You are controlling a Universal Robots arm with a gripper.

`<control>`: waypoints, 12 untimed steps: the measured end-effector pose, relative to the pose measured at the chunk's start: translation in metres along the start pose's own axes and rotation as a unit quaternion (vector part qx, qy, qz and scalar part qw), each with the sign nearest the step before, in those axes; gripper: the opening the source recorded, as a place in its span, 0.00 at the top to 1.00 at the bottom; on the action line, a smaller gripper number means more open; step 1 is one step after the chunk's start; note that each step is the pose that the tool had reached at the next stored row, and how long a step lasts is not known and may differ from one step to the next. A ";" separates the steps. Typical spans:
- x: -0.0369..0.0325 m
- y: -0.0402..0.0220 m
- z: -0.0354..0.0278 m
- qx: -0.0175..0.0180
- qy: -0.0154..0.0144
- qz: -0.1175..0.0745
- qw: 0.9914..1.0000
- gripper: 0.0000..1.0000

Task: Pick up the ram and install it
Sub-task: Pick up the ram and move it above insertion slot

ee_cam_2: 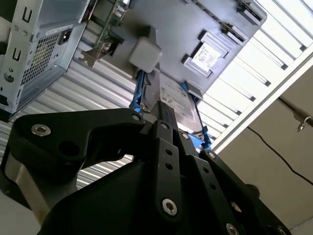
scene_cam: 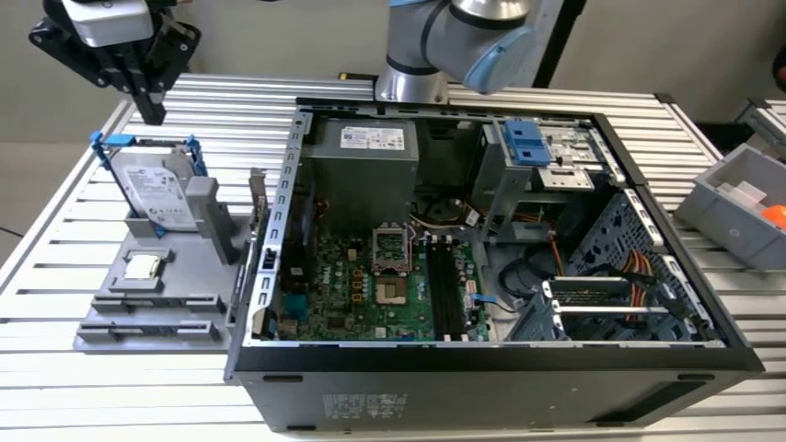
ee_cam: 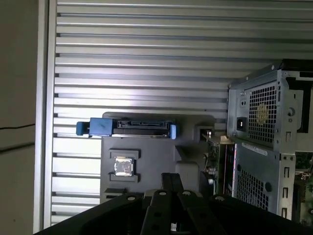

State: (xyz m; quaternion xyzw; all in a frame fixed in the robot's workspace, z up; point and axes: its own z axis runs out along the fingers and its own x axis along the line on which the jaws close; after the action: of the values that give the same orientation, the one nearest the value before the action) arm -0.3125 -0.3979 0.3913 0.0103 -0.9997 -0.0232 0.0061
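Dark-green thin circuit-board ram stick [ee_cam: 215, 156]: apparently on edge in the grey holder [scene_cam: 123, 276], just beside the open black computer case [scene_cam: 491, 378]; not yet picked, nothing installed. Your black end effector [scene_cam: 150, 110]: pressed together, empty, hovering above the holder.

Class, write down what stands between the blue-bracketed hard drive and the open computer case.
In the exterior view, the grey fixture's upright post stands there, then a thin upright card beside the case wall.

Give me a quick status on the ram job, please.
Fingers shut, holding nothing, up over the hard drive. Ram on edge in the grey holder beside the computer case, untouched. Nothing blocking it.
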 end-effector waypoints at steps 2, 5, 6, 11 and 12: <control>0.0023 0.0001 0.0000 0.000 0.000 -0.001 1.000 1.00; 0.0065 0.0007 0.0003 0.000 -0.002 -0.002 1.000 1.00; 0.0082 0.0008 0.0006 0.000 -0.003 -0.003 1.000 1.00; 0.0146 0.0013 0.0016 0.000 -0.005 -0.003 1.000 1.00; 0.0147 0.0013 0.0015 0.000 -0.005 -0.003 1.000 1.00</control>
State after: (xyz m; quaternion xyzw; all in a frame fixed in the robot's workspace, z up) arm -0.3272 -0.3969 0.3900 0.0131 -0.9996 -0.0231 0.0011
